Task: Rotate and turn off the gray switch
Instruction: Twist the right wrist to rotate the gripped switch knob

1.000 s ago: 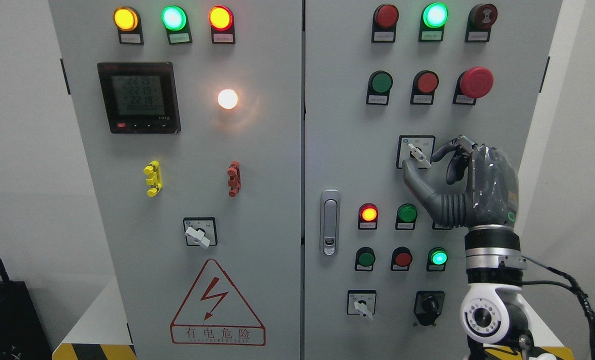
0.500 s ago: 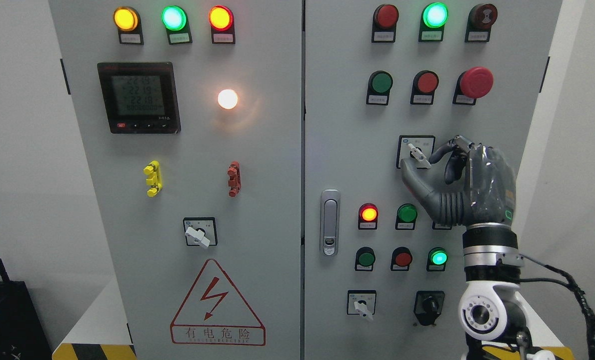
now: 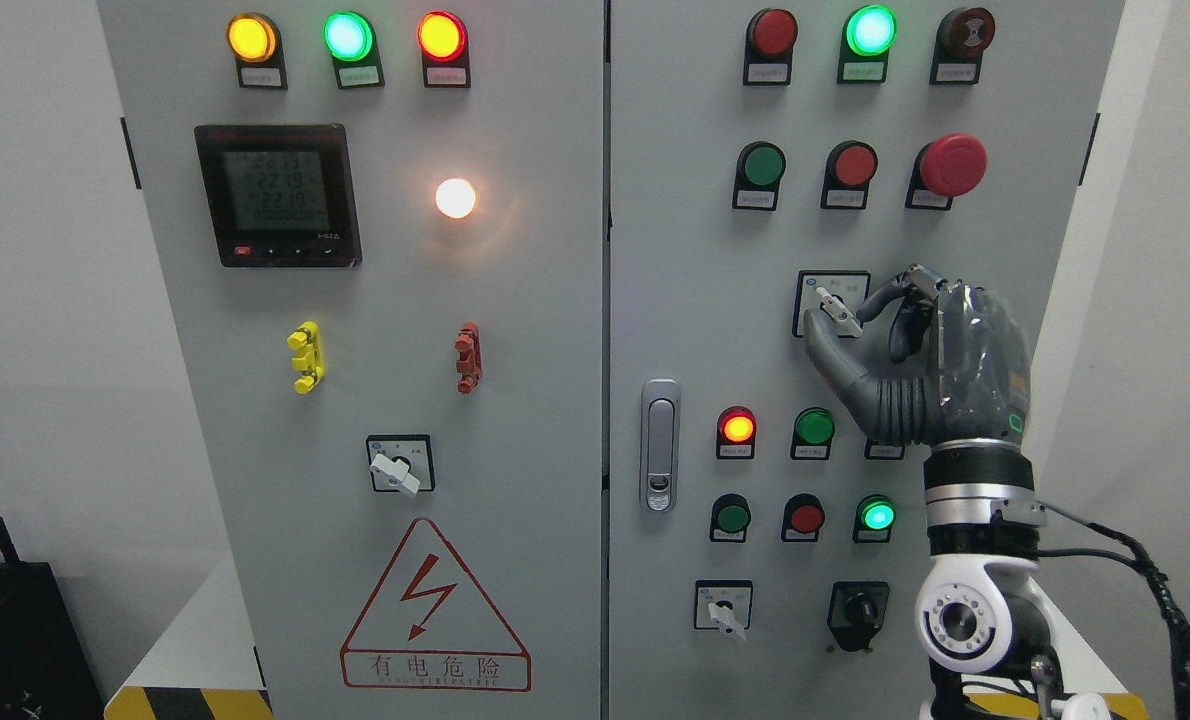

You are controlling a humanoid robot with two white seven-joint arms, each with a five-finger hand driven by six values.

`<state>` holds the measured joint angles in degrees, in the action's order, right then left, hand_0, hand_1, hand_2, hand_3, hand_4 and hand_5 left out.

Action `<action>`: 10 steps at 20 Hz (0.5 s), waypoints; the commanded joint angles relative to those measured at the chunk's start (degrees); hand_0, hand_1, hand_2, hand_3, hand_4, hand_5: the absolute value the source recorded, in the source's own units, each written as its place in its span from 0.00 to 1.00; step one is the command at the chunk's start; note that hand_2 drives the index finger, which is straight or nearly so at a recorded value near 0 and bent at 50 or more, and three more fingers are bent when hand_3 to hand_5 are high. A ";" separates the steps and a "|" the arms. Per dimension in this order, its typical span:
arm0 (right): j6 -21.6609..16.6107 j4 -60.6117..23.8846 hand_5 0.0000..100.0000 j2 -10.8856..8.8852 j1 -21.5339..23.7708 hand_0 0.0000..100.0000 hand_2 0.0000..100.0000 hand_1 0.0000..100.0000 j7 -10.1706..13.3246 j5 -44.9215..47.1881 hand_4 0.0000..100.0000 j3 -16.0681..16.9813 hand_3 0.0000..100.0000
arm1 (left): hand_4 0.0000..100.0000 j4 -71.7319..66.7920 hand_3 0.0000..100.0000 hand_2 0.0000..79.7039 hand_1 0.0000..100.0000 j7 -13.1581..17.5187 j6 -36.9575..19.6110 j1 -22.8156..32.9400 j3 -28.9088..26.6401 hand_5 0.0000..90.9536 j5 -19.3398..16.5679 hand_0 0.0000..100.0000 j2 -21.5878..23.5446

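Your right hand (image 3: 915, 350) comes up from the lower right and sits at the gray switch (image 3: 839, 308), on the cabinet's right door (image 3: 675, 300), below the red mushroom button (image 3: 951, 164). Thumb (image 3: 827, 345) touches the panel just under the switch lever, index finger (image 3: 880, 297) curls in from the right onto the lever's lower end. So the lever is between thumb and index, not yet pinched; other fingers curled beside it. Lever points diagonally, upper left to lower right. Your left hand isn't in frame. On the left door (image 3: 515, 330) you've got a similar gray switch (image 3: 398, 466), untouched, above the warning triangle (image 3: 435, 610). White lamp (image 3: 455, 198) is lit.
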<state>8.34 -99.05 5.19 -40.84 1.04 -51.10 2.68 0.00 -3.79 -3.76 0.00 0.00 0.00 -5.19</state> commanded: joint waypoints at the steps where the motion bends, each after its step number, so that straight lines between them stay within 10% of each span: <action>1: 0.19 0.35 1.00 -0.09 -0.21 0.21 0.64 0.48 0.02 0.03 0.94 -0.04 1.00 | 0.00 1.50 0.00 0.00 0.39 0.01 -0.02 -0.53 -0.44 0.00 1.14 0.12 -0.08; 10: 0.19 0.26 1.00 -0.09 -0.21 0.21 0.64 0.47 0.02 0.03 0.94 -0.13 1.00 | 0.00 1.50 0.00 0.00 0.39 0.01 -0.02 -0.53 -0.53 0.00 1.14 0.12 0.00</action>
<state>8.50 -98.89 5.14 -41.00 1.03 -51.07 2.64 0.00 -3.79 -3.76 0.00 0.00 0.00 -5.19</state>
